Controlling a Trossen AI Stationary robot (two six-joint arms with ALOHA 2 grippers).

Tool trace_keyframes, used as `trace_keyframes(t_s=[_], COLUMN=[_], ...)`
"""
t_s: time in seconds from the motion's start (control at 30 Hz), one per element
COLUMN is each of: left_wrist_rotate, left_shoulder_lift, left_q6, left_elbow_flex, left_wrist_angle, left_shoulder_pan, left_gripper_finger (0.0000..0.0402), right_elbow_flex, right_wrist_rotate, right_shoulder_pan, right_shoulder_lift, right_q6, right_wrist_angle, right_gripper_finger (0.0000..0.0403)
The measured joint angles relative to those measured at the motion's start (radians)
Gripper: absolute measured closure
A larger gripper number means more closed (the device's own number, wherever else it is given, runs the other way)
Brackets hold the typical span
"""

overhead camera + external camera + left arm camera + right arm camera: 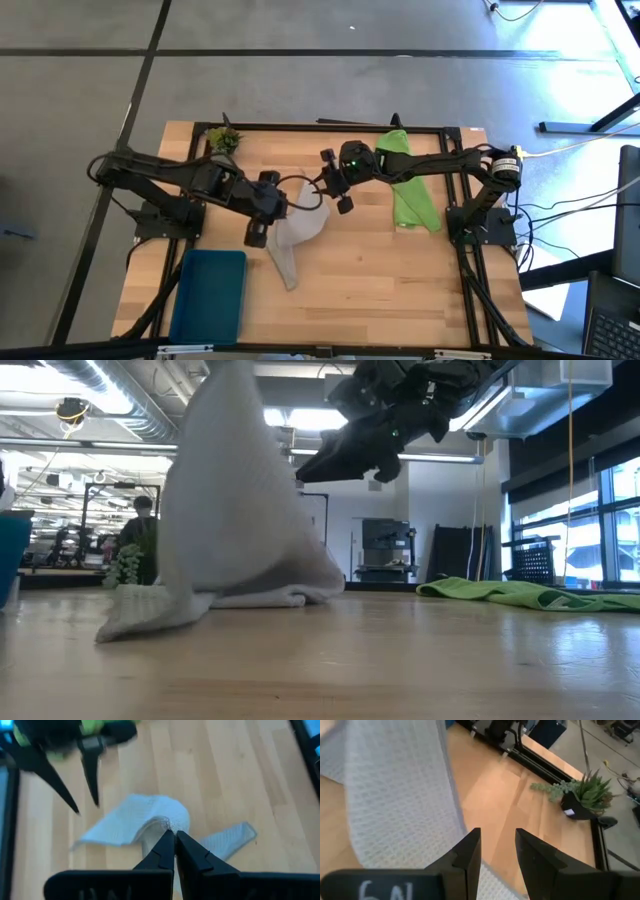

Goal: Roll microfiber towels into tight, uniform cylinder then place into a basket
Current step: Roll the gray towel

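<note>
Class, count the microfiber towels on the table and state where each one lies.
2. The grey towel is mid-table, lifted at one edge by the left gripper. The green towel lies flat under the right arm. None seems hidden.

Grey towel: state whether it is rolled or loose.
Loose: the grey towel hangs unrolled, lifted into a peak by the shut left gripper.

Light wood table [380, 290] with black frame edges carries everything. Grey towel [292, 240] lies partly on it, just beside and under the left gripper [258, 232], one end lifted; teal basket [210, 292] sits on the near side of that gripper, close by. Lime green towel [410, 195] lies flat under the right arm behind the right gripper [338, 185]; small potted plant [224, 139] stands at the far edge beyond the left arm.
</note>
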Motion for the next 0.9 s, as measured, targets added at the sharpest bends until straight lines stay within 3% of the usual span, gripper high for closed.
trace_keyframes(t_s=[0.37,0.9], left_wrist_rotate=[0.000,0.000], left_shoulder_lift=[0.000,0.007], left_q6=[0.004,0.085], left_elbow_flex=[-0.113,-0.118], left_wrist_angle=[0.064,0.148], left_shoulder_pan=[0.007,0.007], left_gripper_finger=[0.0402,0.0402], right_elbow_flex=[0.000,0.001], right_wrist_rotate=[-0.330,-0.347], right_shoulder_pan=[0.005,0.066], right_shoulder_lift=[0.000,0.088], right_q6=[-0.015,0.011], right_wrist_angle=[0.069,0.290], right_gripper_finger=[0.0281,0.0281])
